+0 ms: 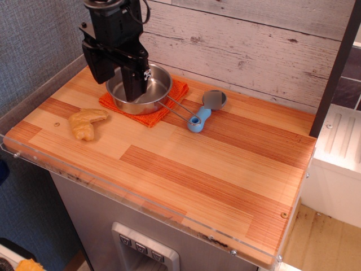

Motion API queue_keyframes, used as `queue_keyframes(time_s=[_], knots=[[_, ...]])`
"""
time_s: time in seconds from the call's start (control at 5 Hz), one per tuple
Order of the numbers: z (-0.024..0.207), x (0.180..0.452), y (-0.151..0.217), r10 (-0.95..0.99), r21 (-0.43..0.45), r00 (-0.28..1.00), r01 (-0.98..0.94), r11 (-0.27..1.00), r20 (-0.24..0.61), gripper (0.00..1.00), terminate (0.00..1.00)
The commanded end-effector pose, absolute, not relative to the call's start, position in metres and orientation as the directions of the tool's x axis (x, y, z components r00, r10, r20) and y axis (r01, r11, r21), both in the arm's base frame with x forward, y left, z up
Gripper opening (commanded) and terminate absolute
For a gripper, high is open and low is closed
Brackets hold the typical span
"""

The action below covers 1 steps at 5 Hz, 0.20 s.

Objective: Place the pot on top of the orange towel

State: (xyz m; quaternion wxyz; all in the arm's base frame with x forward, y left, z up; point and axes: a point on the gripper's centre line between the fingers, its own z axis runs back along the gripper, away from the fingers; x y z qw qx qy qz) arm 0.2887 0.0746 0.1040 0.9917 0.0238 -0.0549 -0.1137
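The shiny steel pot (153,86) sits on the orange towel (151,116) at the back left of the wooden counter. Its thin wire handle (178,110) points to the right front. My black gripper (115,79) hangs over the pot's left side with its fingers apart. One finger (133,84) is over the inside of the pot and the other (97,69) is outside the left rim. It holds nothing. The gripper hides the pot's left part.
A blue-handled grey scoop (201,115) lies just right of the pot's handle. A tan-yellow food piece (86,122) lies left front of the towel. A whitewashed plank wall (248,51) stands behind. A clear strip edges the counter's front (141,209).
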Motion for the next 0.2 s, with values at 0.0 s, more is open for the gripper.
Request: queue_keyframes(time_s=[0.0], knots=[[0.1132, 0.2851, 0.0841, -0.232, 0.076, 0.965, 0.224, 0.972, 0.120, 1.00, 1.00]])
